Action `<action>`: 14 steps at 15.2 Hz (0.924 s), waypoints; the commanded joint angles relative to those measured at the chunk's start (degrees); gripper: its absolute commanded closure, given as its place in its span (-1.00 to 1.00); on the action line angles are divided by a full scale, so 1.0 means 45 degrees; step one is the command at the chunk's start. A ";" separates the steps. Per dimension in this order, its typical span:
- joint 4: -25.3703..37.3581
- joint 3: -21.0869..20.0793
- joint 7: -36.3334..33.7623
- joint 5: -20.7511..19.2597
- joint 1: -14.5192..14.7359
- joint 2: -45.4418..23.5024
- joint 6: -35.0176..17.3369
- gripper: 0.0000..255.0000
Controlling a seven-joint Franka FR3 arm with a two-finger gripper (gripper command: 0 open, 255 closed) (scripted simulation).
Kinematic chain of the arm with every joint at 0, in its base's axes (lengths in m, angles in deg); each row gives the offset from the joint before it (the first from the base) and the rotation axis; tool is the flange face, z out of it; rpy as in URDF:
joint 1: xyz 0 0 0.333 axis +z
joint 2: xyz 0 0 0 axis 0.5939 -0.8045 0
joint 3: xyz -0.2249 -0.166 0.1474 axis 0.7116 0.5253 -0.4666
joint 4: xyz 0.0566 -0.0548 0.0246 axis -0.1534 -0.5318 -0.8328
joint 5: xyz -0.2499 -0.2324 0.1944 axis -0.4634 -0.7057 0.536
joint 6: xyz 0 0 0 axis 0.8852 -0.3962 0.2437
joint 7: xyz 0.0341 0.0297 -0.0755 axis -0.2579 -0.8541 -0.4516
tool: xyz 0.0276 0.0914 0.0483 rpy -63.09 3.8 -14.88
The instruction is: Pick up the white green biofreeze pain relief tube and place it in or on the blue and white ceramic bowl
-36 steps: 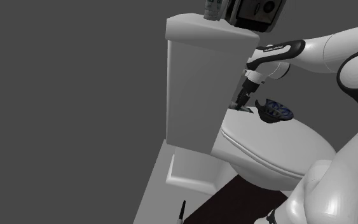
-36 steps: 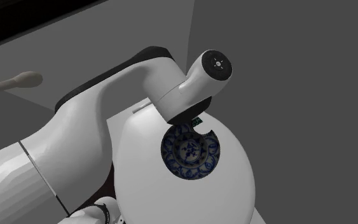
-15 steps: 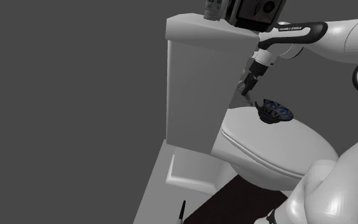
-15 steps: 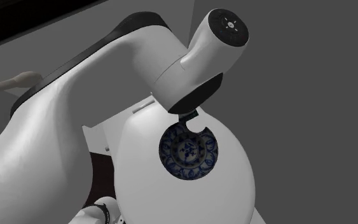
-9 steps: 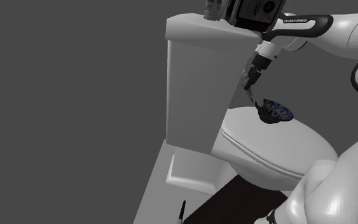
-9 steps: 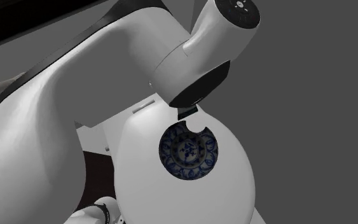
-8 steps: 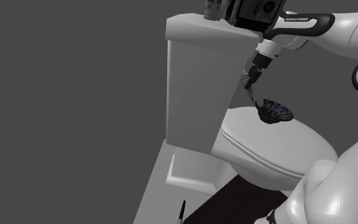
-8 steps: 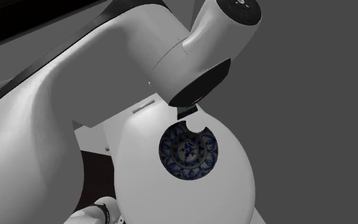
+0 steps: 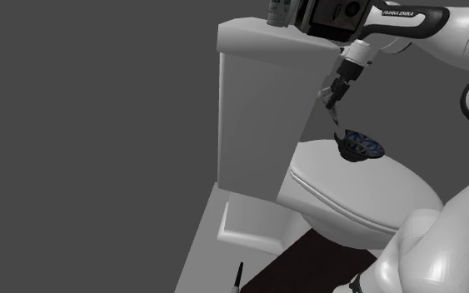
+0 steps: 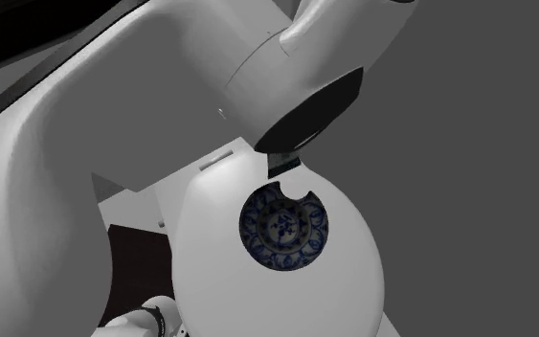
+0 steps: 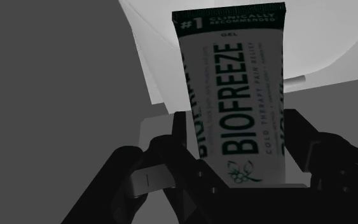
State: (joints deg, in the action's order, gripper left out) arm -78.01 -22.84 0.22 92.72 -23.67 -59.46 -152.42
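The white squeeze tube with dark green print [image 11: 234, 95] carries the clear lettering in the wrist view. Along its length, in large dark green capitals, runs the brand BIOFREEZE. Beside it, in smaller capitals, stands COLD THERAPY PAIN RELIEF. The dark band at the tube's flat end reads #1 CLINICALLY RECOMMENDED, and just under that band stands GEL. In the shoulder view, the arm's black wrist link [image 9: 403, 15] bears a line of white lettering too small to read.

Plain grey wall [image 9: 82, 125], flat even light. 1 white toilet: tall tank [image 9: 261, 108], lid [image 9: 357, 196] closed (rounded, seen from above in the second exterior view). Dark floor [image 9: 307, 258] beside its base.
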 commanded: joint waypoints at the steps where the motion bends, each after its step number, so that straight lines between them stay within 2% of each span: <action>1: -0.0511 -0.0048 -0.0091 -0.0576 -0.0037 0.0787 0.0007 1.00; 6: -0.1950 -0.0283 -0.0095 -0.2145 -0.0605 0.3002 0.0168 1.00; 10: -0.2888 -0.0447 0.0182 -0.3325 -0.1410 0.4735 0.0627 1.00; 14: -0.3668 -0.0423 0.0225 -0.3424 -0.1526 0.4860 -0.0038 1.00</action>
State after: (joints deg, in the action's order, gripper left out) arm -93.27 -24.66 1.23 77.65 -30.28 -38.09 -151.74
